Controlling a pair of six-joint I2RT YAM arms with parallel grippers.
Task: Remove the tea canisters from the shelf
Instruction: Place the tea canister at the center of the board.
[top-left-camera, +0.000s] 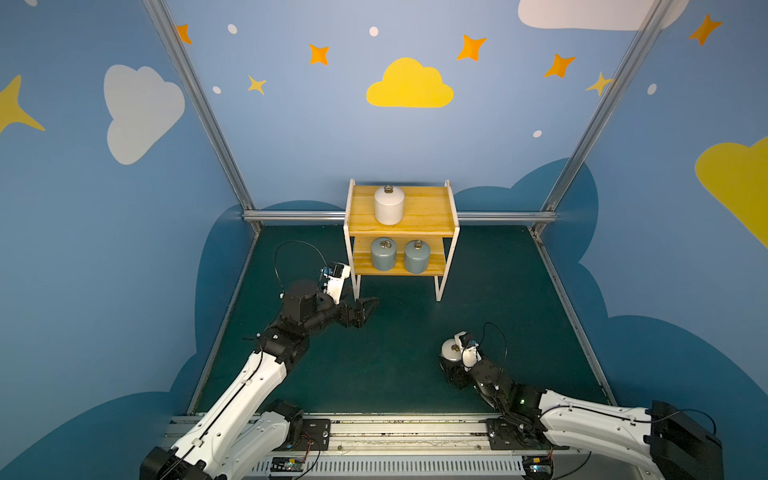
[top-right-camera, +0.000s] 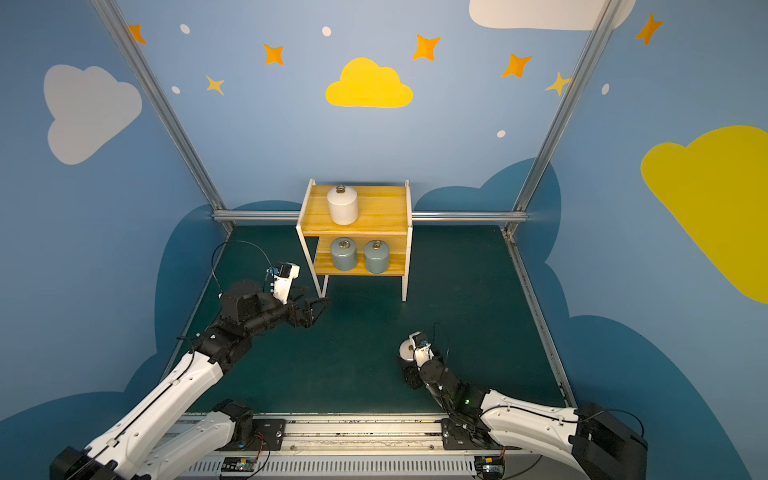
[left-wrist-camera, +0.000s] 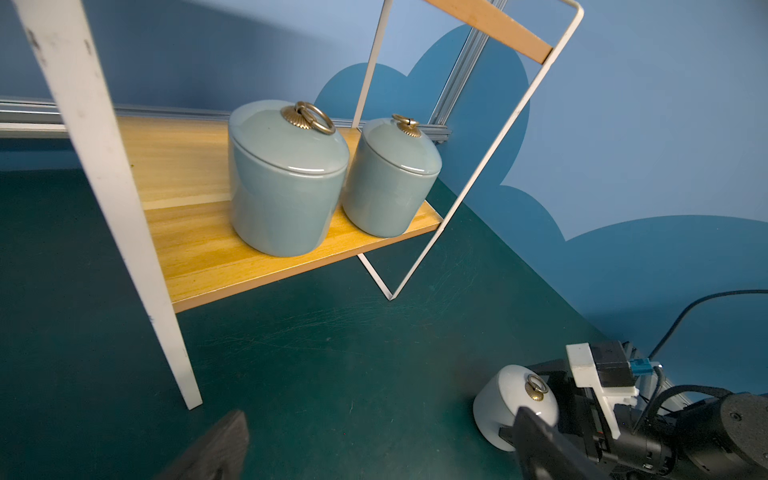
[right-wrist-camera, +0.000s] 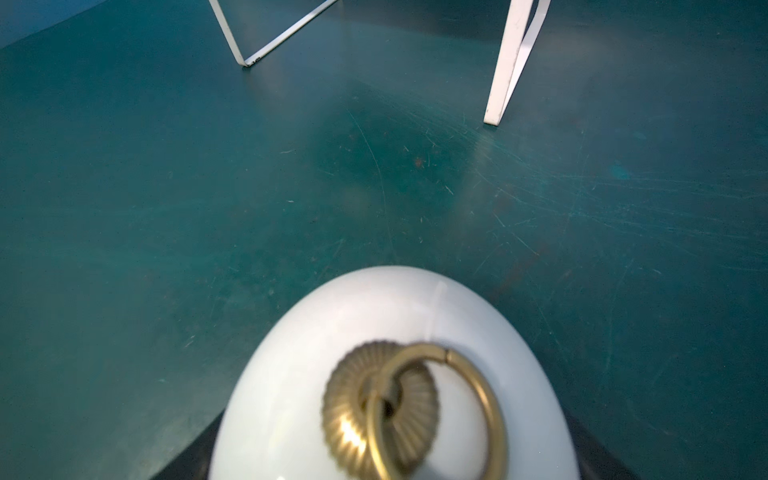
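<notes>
The shelf stands at the back of the green mat. One white tea canister is on its top board. Two grey-blue tea canisters sit side by side on the lower board, large in the left wrist view. Another white tea canister is off the shelf, low on the mat at the front right. My right gripper is shut round its body, the jaws mostly hidden beneath it. My left gripper hangs open and empty by the shelf's front left leg.
Blue painted walls and aluminium posts close in the mat on three sides. A metal rail with both arm bases runs along the front edge. The shelf's thin white legs stand just beyond the held canister.
</notes>
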